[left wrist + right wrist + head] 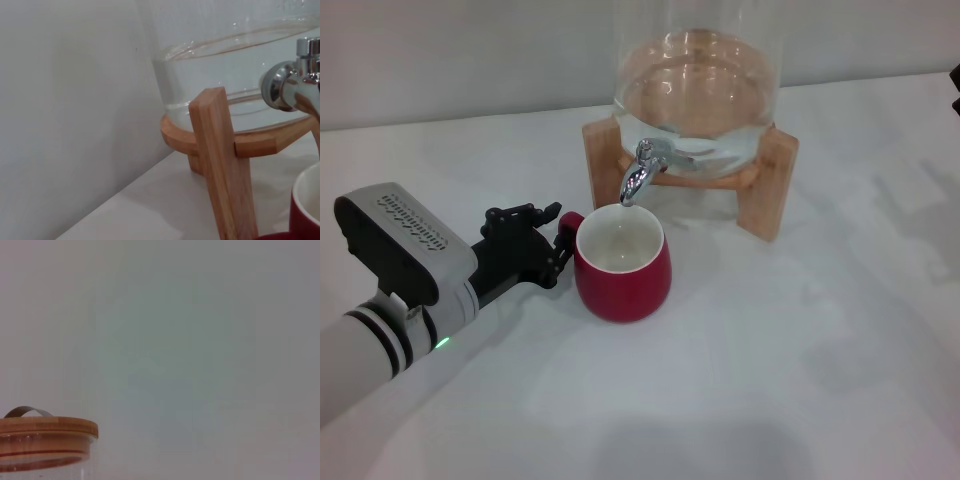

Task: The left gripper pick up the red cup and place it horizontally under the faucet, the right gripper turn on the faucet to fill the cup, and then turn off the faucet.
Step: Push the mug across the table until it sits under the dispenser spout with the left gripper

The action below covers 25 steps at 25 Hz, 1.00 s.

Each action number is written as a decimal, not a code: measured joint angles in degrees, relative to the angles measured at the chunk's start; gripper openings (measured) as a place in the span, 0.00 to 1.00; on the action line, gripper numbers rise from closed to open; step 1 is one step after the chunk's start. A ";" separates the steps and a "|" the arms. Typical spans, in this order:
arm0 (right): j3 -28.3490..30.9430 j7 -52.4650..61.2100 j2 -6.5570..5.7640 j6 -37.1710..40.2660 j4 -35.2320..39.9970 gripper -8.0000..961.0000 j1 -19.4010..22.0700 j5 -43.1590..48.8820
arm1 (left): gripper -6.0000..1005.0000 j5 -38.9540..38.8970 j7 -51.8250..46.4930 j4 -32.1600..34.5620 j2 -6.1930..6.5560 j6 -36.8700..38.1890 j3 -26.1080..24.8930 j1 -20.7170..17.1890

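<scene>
Head view: the red cup point(622, 266) stands upright on the tabletop point(770, 380) under the faucet point(638, 172), left claw point(556, 240) opening at its handle (placing done); next, the unseen right claw must open the lever.

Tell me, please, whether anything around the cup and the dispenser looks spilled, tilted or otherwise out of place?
Nothing stands out. The red cup stands upright on the table with its mouth below the faucet, and the left gripper is at its handle. The glass dispenser sits level on its wooden stand. No puddle shows.
</scene>
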<state>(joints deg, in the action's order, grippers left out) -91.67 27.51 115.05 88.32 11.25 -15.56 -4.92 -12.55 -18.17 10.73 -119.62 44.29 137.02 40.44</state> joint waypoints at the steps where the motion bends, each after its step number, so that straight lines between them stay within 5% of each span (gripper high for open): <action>1: 0.00 0.00 0.00 0.00 0.00 0.82 0.00 0.00 | 0.30 0.00 0.02 0.00 0.00 0.00 0.00 0.00; 25: 0.00 0.00 0.00 0.00 0.00 0.83 0.24 0.00 | 0.41 -0.04 0.49 0.09 -0.09 0.00 0.11 -1.06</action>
<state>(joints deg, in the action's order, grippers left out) -91.67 27.51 115.05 88.33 11.25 -15.32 -4.92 -12.59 -17.69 10.81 -119.71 44.29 137.13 39.38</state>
